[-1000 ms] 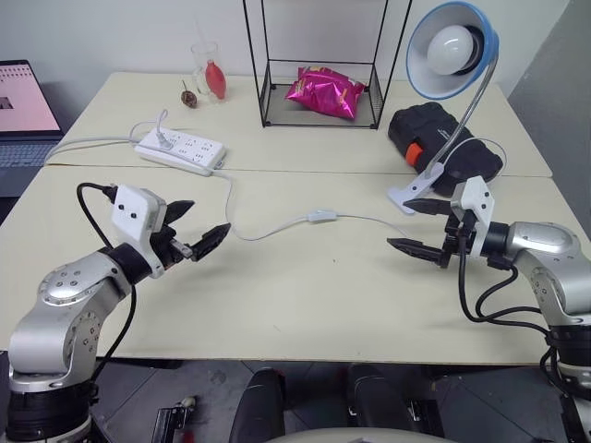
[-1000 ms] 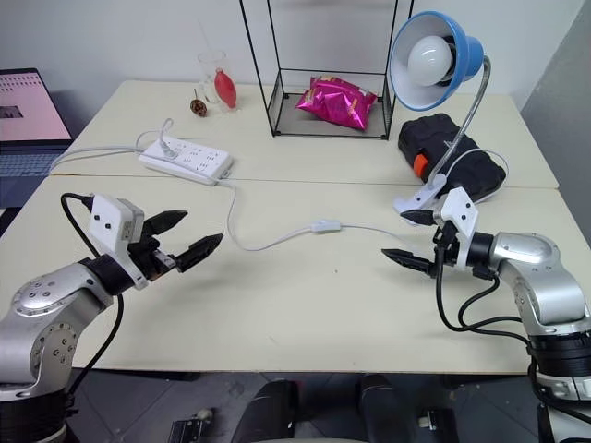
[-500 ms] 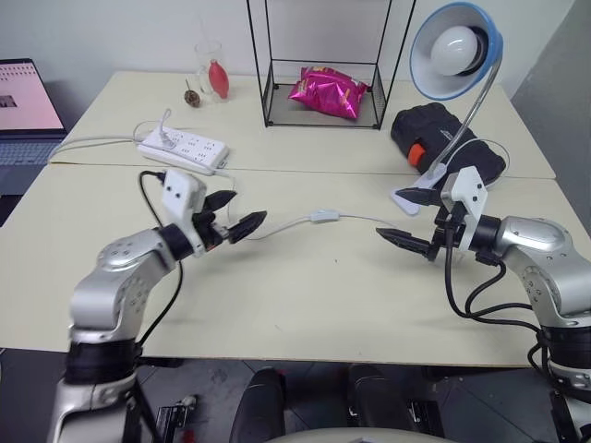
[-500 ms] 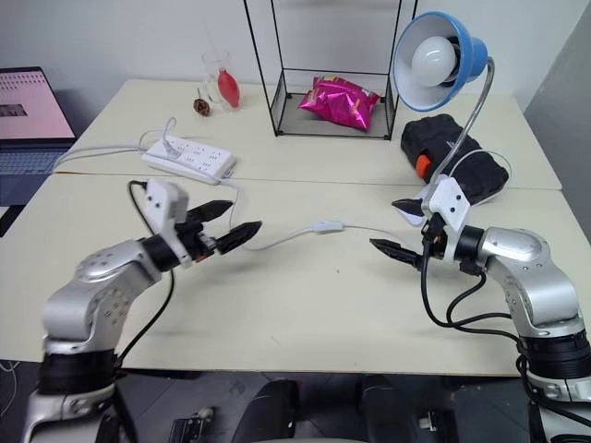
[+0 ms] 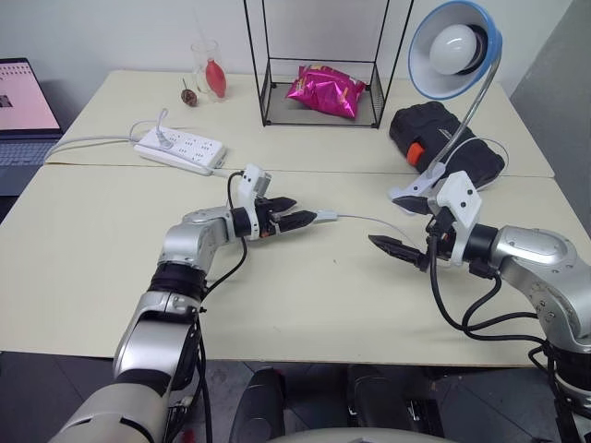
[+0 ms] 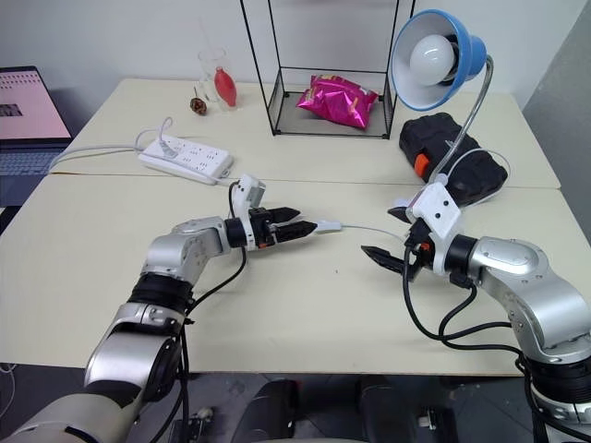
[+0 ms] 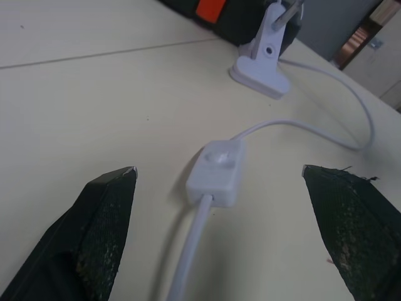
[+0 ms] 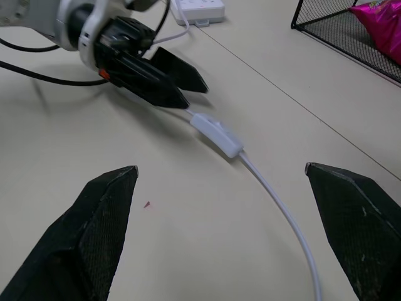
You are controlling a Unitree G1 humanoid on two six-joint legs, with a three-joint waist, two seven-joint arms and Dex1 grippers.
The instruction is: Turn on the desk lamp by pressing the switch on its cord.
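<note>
Left wrist view: the left hand (image 7: 219, 235) gapes wide (empty) astride the cord (image 7: 191, 251), just short of the switch (image 7: 217, 171); the right hand (image 6: 386, 238) hovers open nearby.

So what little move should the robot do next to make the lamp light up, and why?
Probably ease the left gripper a bit farther forward over the switch, then close on its button. The fingers are open on either side of the cord, just short of the switch, and the lamp looks unlit.
</note>
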